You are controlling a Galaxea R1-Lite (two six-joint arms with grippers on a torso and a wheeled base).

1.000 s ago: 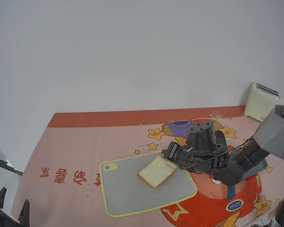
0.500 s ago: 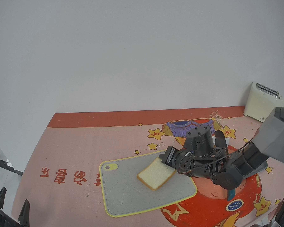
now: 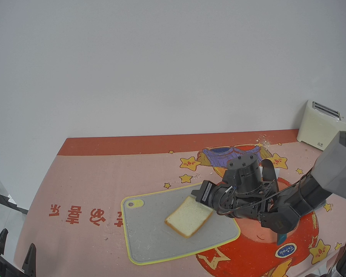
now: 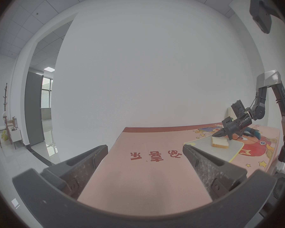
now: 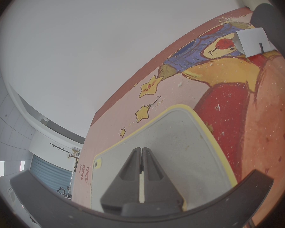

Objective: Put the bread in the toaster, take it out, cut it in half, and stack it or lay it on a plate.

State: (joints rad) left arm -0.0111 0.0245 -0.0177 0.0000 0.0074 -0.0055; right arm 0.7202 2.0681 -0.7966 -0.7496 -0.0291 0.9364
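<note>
Across the cartoon table [image 3: 84,181], my head camera has the bread [image 3: 188,222] resting on the cutting board [image 3: 150,239]. From the right wrist camera I see the right gripper [image 5: 142,152] pushing its edge; the left gripper [image 4: 145,148] hangs spread.

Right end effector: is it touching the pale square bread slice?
Touching. In the right wrist view the black right end effector is shut and pressing against the pale square bread slice, which shows beneath it through the gap between its fingers.

White wall [image 3: 173,50], tiled ceiling [image 4: 22,26] (panel light [image 4: 49,69] lit).
</note>
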